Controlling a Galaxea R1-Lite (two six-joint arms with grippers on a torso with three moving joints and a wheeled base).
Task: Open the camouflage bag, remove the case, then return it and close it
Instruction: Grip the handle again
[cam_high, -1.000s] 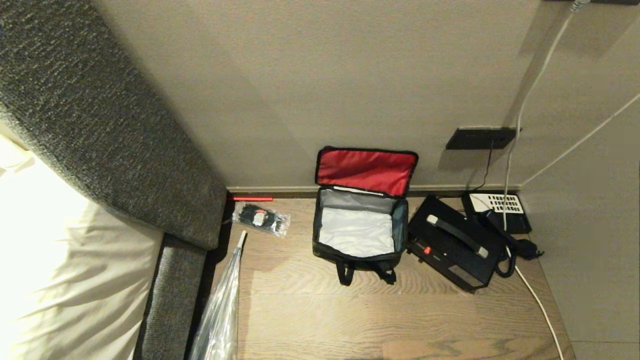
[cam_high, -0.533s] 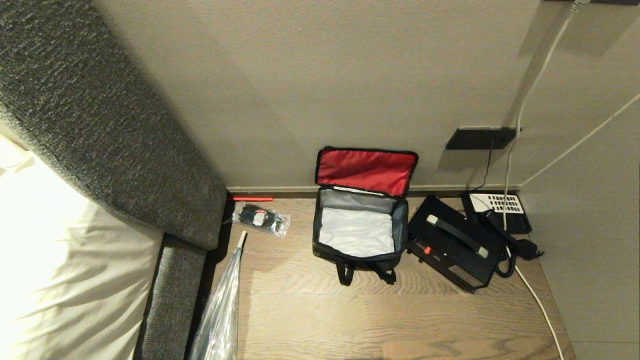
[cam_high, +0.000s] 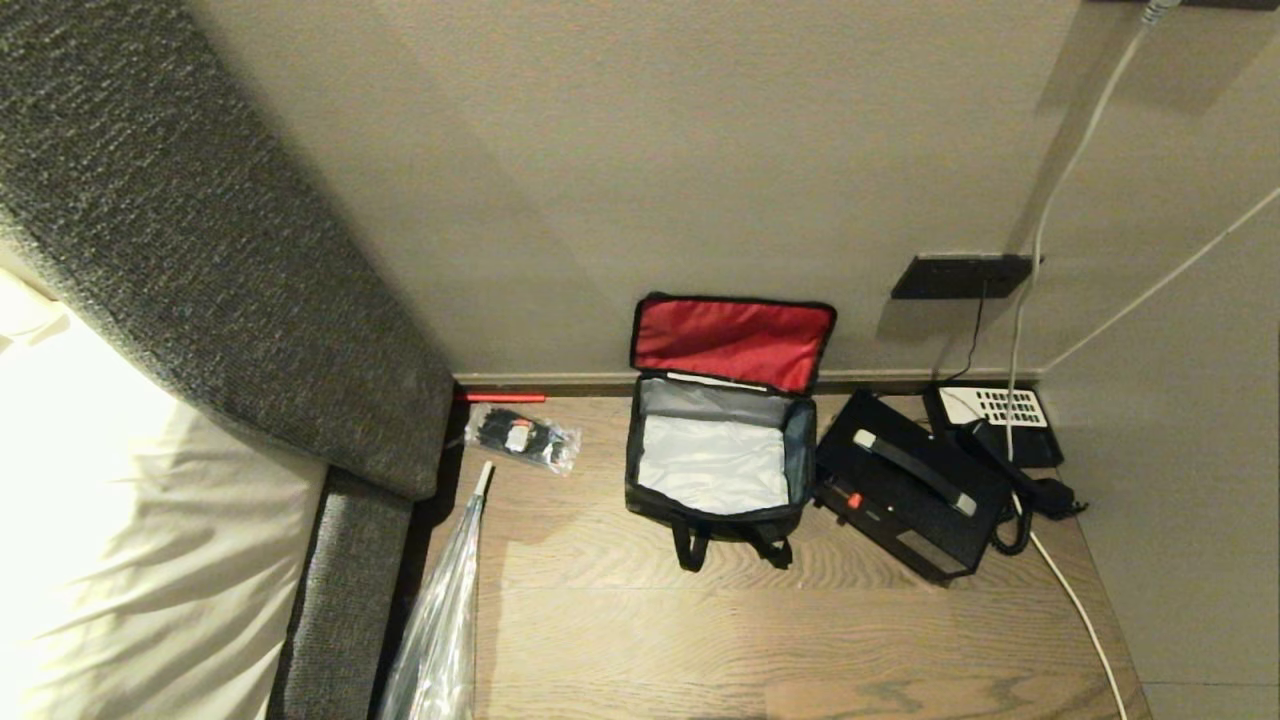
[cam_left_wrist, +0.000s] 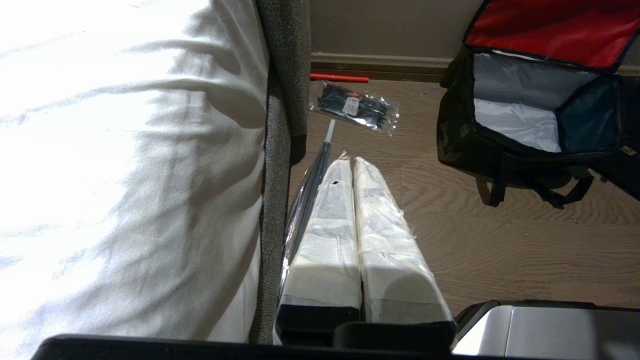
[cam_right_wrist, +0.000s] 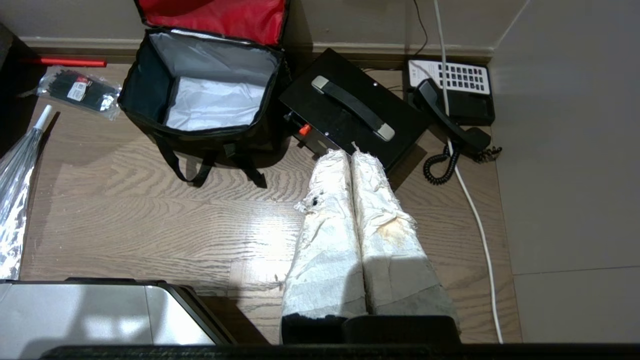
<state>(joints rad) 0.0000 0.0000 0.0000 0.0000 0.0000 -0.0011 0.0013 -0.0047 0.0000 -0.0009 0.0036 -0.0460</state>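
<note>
A black telephone (cam_high: 1000, 425) with a white keypad sits at the right of the head view against the wall, its handset off and lying beside it on a coiled cord. A white cable (cam_high: 1070, 590) runs from the upper right down across the wood floor (cam_high: 760, 640). A dark wall plate (cam_high: 962, 276) is above the phone. Left of centre lie a clear packet (cam_high: 523, 436) of black items and a red stick (cam_high: 500, 397) at the skirting. A plastic-wrapped umbrella (cam_high: 440, 620) lies at lower left beside the grey bed frame (cam_high: 200, 260) and white bedding (cam_high: 110, 540).
</note>
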